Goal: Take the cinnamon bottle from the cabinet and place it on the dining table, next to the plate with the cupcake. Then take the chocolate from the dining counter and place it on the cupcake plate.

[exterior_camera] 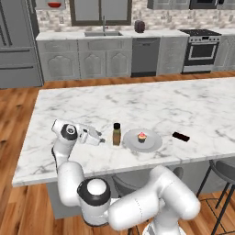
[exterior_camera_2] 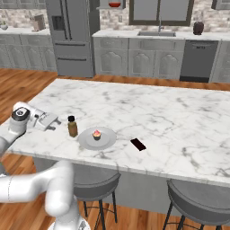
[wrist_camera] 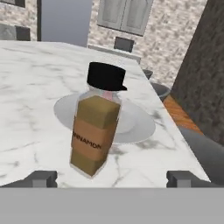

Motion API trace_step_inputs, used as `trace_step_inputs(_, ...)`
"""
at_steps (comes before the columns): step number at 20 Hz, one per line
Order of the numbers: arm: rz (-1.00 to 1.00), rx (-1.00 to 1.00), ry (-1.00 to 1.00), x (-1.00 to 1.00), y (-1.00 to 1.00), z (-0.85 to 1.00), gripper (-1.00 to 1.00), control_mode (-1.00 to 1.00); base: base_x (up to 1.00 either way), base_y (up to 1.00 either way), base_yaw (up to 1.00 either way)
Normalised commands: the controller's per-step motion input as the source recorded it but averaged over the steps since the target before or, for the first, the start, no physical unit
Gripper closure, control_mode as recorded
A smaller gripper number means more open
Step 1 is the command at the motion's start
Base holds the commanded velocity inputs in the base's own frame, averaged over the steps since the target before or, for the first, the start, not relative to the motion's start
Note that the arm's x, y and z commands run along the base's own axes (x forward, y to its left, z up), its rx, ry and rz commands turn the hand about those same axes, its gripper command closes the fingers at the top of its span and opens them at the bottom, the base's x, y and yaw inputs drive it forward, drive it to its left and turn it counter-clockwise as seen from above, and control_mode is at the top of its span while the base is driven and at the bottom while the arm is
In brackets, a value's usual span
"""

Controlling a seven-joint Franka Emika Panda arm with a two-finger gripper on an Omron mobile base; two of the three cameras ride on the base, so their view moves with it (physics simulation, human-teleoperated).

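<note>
One slim brown cinnamon bottle (exterior_camera: 116, 134) with black cap, upright on white grey-veined marble dining table (exterior_camera: 193, 108), just beside one round light-grey plate (exterior_camera: 152, 142). One pink-frosted cupcake (exterior_camera: 142, 137) on plate. One flat dark chocolate bar (exterior_camera: 181, 136) on marble, apart from plate. Gripper (exterior_camera: 102, 140) near bottle, fingers spread wide, nothing held. Base views show chocolate; hand view shows "CINNAMON" label, bottle apart from both fingertips (wrist_camera: 41, 178).

I see a wood plank floor (exterior_camera: 18, 105), grey lower cabinets (exterior_camera: 92, 62), a steel fridge (exterior_camera_2: 69, 36), a stove (exterior_camera: 202, 50) and grey stools (exterior_camera_2: 202, 202).
</note>
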Motion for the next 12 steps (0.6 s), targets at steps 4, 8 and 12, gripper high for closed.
trace_step_inputs(4,0.07,0.12,0.15,-0.50,0.01,0.19,-1.00,-1.00,0.00,0.00,0.00)
trace_step_inputs(8,0.12,0.16,0.11,-0.62,-0.01,0.26,-1.00,-1.00,0.00,0.00,0.00)
trace_step_inputs(12,0.16,0.37,0.20,-0.63,-0.12,0.32,-1.00,-1.00,0.00,0.00,0.00)
